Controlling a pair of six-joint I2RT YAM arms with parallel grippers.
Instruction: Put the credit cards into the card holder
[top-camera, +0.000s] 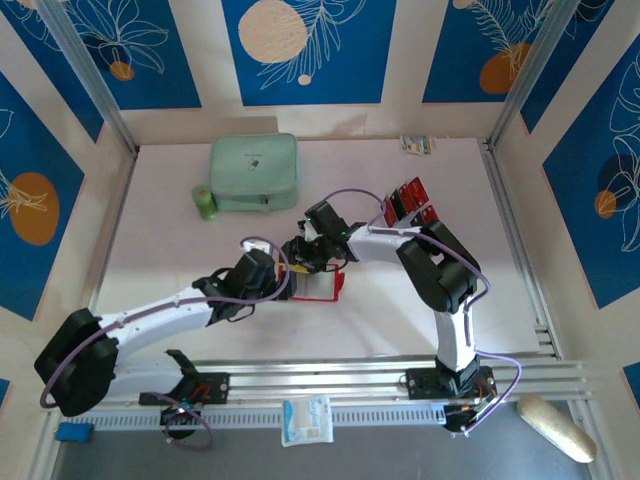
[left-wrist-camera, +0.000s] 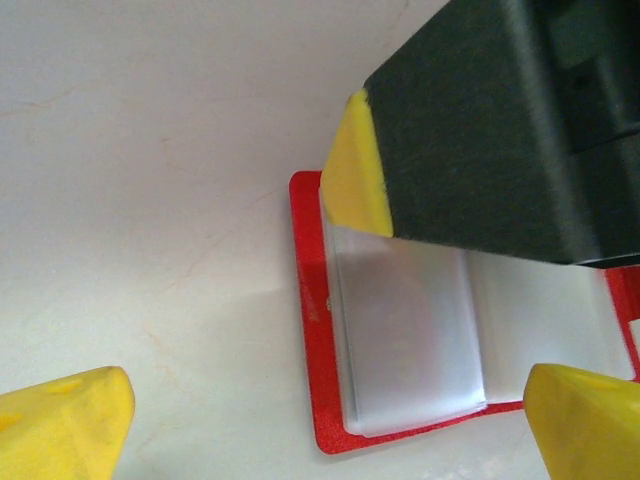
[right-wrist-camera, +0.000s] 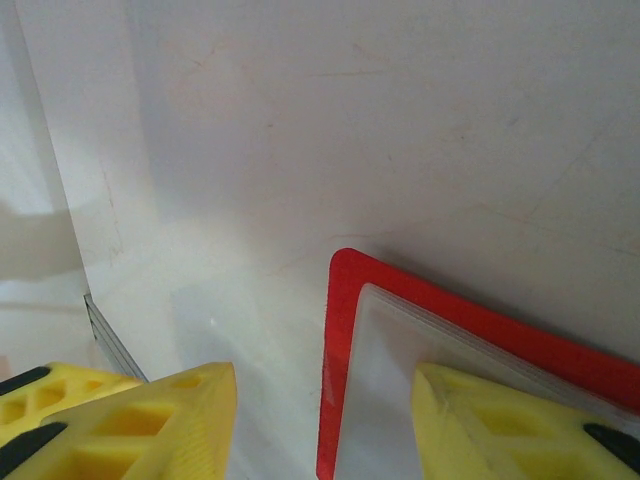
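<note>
The card holder (top-camera: 322, 286) lies open on the table, a red cover (left-wrist-camera: 312, 370) with clear sleeves (left-wrist-camera: 410, 340) facing up. My left gripper (top-camera: 288, 280) hovers at its left edge, open wide, its yellow fingertips (left-wrist-camera: 60, 425) on either side of the wallet's corner. My right gripper (top-camera: 306, 256) comes down from behind and is open, with one finger (right-wrist-camera: 490, 420) resting on the clear sleeves and the other on the table beside the red edge (right-wrist-camera: 340, 330). That finger's yellow tip (left-wrist-camera: 355, 175) shows in the left wrist view. The credit cards (top-camera: 408, 203) stand in a clear stand to the right.
A mint-green case (top-camera: 254, 172) and a small green object (top-camera: 205, 203) sit at the back left. A small packet (top-camera: 417, 144) lies by the back wall. A white packet (top-camera: 305, 420) rests on the near rail, and a beige object (top-camera: 555, 428) lies at the bottom right.
</note>
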